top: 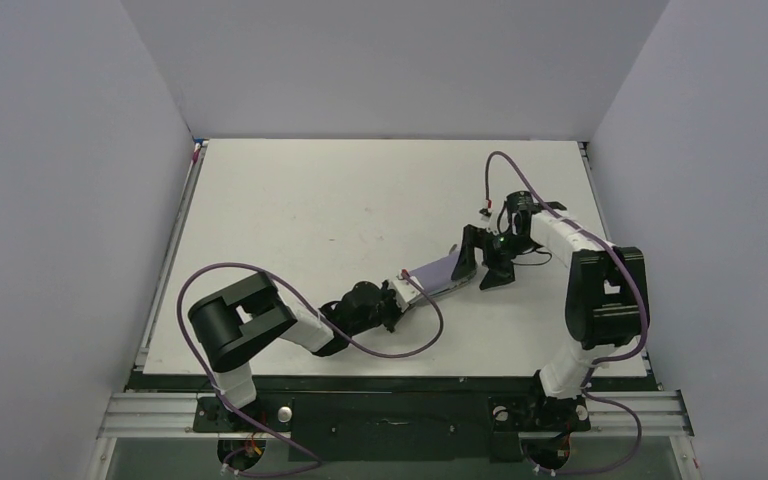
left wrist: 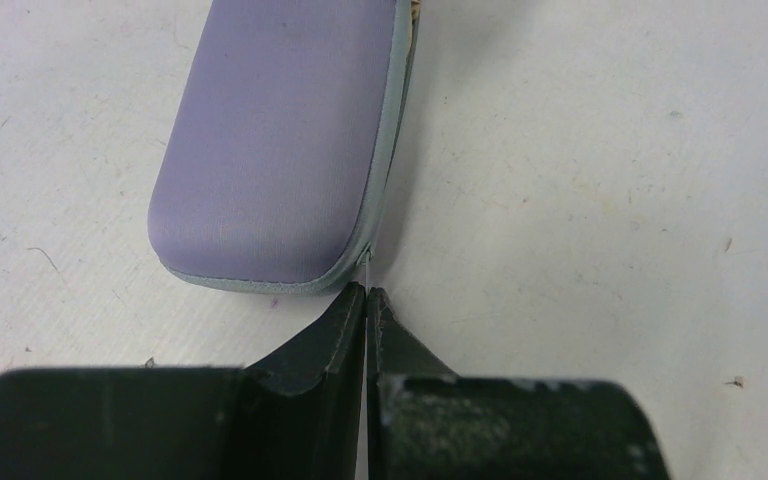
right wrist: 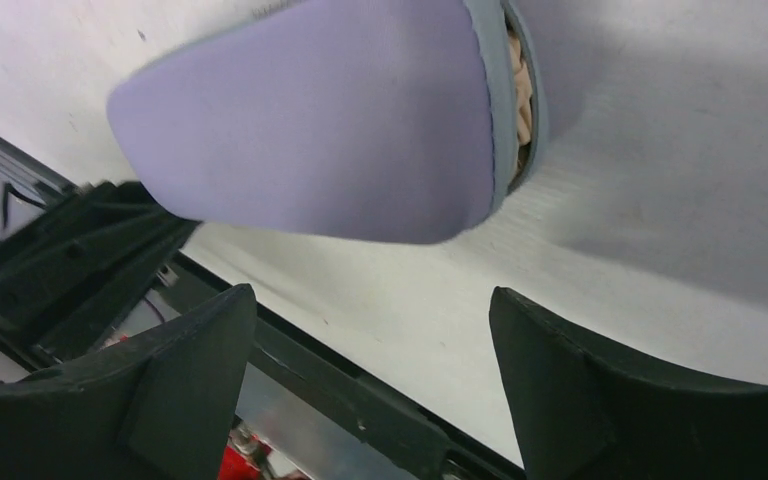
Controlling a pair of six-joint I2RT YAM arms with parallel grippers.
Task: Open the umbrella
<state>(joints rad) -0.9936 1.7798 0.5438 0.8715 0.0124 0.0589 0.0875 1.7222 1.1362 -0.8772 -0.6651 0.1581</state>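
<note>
Lying flat on the table [top: 360,190], the case [top: 438,272] has the umbrella [right wrist: 522,100] packed inside it. Only a strip of tan folds shows, through a gap in the zip [left wrist: 385,150] along one long edge of the case. That gap is at the end of the case nearest the right gripper [right wrist: 370,310], which sits just off that end with its jaws wide apart and nothing between them. As far as its own camera shows, the rounded end of the case lies ahead of the fingers without touching them. At the opposite end of the case, the left gripper [left wrist: 367,295] has its jaws pressed together right at the corner where the zip turns. A thin pale tab [left wrist: 365,265] runs from that corner toward the tips, but I cannot tell whether it is actually pinched. The task looks to be at an early stage: the zip is undone at least in part, and the case is not yet off. By my reading, what is left is to finish unzipping, draw the umbrella out of the case, then extend it and spread it open. No shaft or handle shows yet.
</note>
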